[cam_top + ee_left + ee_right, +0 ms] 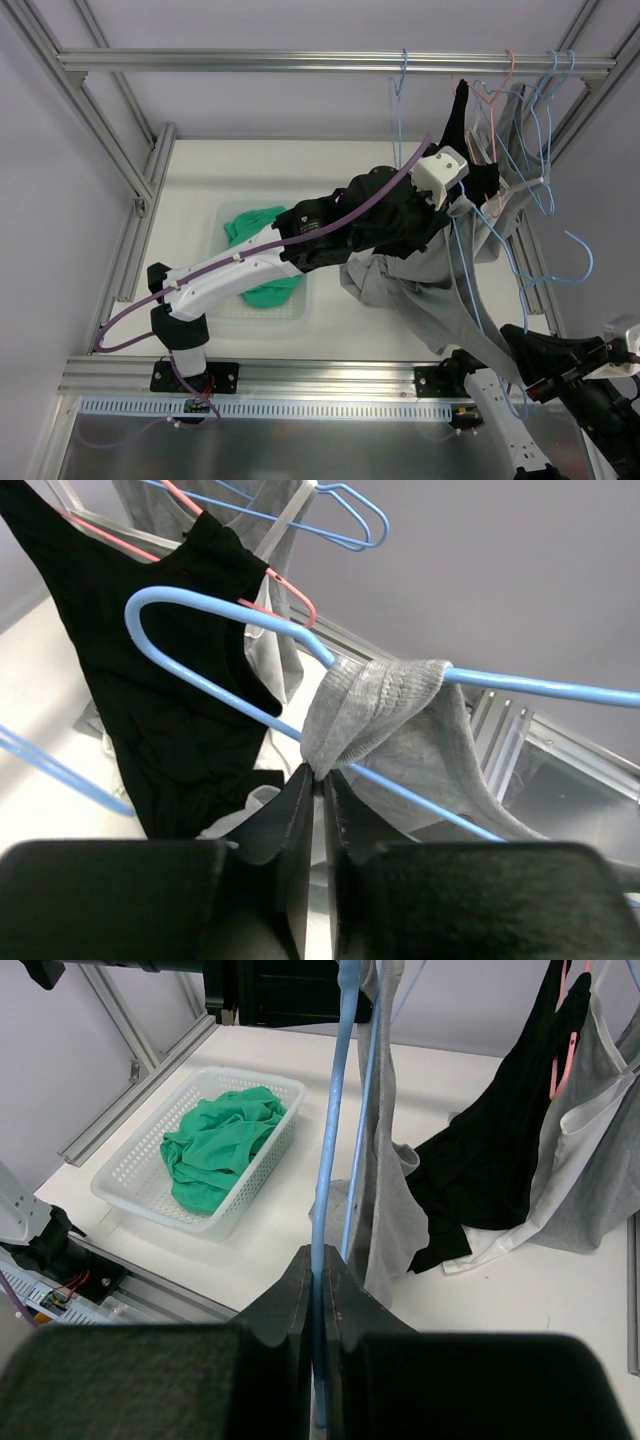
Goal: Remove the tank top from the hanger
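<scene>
tank top [430,300] partly hidden, right arm [585,385] cropped

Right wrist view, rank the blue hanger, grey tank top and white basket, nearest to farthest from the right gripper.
1. blue hanger, clamped in the right gripper.
2. grey tank top, hanging just beyond, centre.
3. white basket, far left.

Many hangers [540,120] and a black top [170,710] crowd round my left gripper [318,775]. The white table [320,335] beside the basket [255,1076] lies open.
</scene>
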Controlling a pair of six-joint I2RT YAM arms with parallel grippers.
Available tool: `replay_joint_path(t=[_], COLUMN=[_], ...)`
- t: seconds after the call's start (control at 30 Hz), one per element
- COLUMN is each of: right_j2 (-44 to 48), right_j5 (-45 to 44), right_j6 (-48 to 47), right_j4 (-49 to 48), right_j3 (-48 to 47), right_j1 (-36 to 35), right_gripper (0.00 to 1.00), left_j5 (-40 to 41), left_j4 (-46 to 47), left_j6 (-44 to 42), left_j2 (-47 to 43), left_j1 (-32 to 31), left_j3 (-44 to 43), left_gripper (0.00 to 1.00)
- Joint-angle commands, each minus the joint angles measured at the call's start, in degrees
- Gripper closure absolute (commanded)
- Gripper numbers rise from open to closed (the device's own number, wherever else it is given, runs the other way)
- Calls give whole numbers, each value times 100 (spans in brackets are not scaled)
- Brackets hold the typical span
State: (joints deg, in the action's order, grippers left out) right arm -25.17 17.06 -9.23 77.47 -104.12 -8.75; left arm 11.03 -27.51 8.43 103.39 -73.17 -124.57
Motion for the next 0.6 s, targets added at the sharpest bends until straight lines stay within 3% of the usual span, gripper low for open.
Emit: replay_joint_path(t=[0.0,0.13,0.27,0.3,0.4,0.57], right_j2=[-23,3,56,56,108,179], right_j5=[201,149,253,341,868,1756], right_j6=[62,1,-183,-254,-421,-658], right_j4=[-171,-171,-162,-145,-118,-101], right_j3=[-4,58,347,392,427,260], right_j1=[-65,-109,-214,-241,-355,-776], right_gripper=[100,100,100,100,100,100], left_j5=[75,364,1557,2213,3252,3828], left_j4=[316,334,413,430,439,457], left_j6=[-43,97,554,677,1125,1460], left_j2=[-144,-258,-574,-644,-917,-1234], left_j1=[-57,-49,-75,-66,-66,-66], left_j3=[-216,-138,143,205,495,811], left_gripper=[96,100,100,100,100,100])
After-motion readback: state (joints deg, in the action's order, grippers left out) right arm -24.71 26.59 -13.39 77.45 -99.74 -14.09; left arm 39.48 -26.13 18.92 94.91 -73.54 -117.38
